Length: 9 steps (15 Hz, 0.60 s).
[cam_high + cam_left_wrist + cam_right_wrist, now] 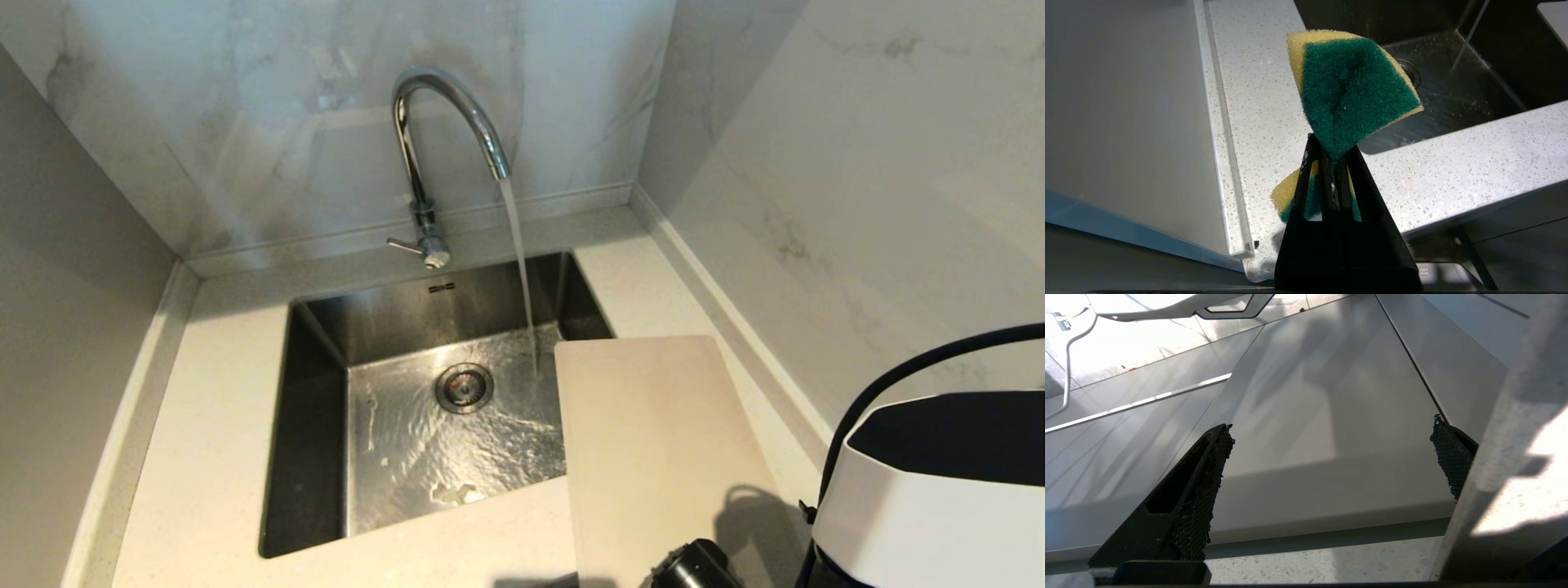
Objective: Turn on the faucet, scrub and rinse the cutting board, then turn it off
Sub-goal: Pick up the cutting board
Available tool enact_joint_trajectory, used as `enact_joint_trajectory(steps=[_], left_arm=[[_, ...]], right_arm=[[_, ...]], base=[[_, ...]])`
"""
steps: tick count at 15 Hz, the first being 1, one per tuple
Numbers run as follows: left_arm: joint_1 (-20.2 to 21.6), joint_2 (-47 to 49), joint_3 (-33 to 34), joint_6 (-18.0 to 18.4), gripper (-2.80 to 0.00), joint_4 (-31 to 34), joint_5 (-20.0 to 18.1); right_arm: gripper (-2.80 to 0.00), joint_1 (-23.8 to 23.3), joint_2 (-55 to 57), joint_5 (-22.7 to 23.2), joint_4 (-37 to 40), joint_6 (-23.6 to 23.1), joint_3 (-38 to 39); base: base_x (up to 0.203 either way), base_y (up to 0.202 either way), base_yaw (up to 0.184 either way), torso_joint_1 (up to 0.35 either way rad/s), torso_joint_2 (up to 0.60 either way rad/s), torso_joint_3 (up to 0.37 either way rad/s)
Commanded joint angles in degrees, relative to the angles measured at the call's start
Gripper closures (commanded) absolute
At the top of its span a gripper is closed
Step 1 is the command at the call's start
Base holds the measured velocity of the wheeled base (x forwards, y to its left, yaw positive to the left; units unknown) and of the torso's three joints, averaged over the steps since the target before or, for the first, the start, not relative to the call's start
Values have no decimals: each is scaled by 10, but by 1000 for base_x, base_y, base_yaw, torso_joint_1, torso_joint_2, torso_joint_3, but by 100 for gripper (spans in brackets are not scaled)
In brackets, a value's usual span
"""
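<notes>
Tap (pixel 445 131) running, board (pixel 653 457) overhanging the sink (pixel 318 457) on its right — left gripper (pixel 1331 159) clenched on the sponge (pixel 1351 85), right gripper (pixel 1331 457) spread wide, probably nearing the board's edge — grip squarely.

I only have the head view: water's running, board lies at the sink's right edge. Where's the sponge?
Observer: In the left gripper, which is shut on the sponge.
Operator: Where is that gripper?
Observer: Near the counter's front edge, with the sink beyond it.
Operator: And the right gripper?
Observer: The right gripper is wide open, with nothing between its fingers.
</notes>
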Motion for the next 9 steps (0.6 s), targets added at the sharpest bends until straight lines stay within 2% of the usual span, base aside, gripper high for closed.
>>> enact_joint_trajectory(steps=[1,6,9], left_arm=[[0,0,1,0,0,0,0],[0,0,1,0,0,0,0],[0,0,1,0,0,0,0]], right_arm=[[-280,0,8,0,-13,-4,3],[-280,-1,56,1,-152,-3,47],[-280,-1,56,1,-153,-3,50]], base=[[0,0,0,0,0,0],[0,0,0,0,0,0],[0,0,0,0,0,0]])
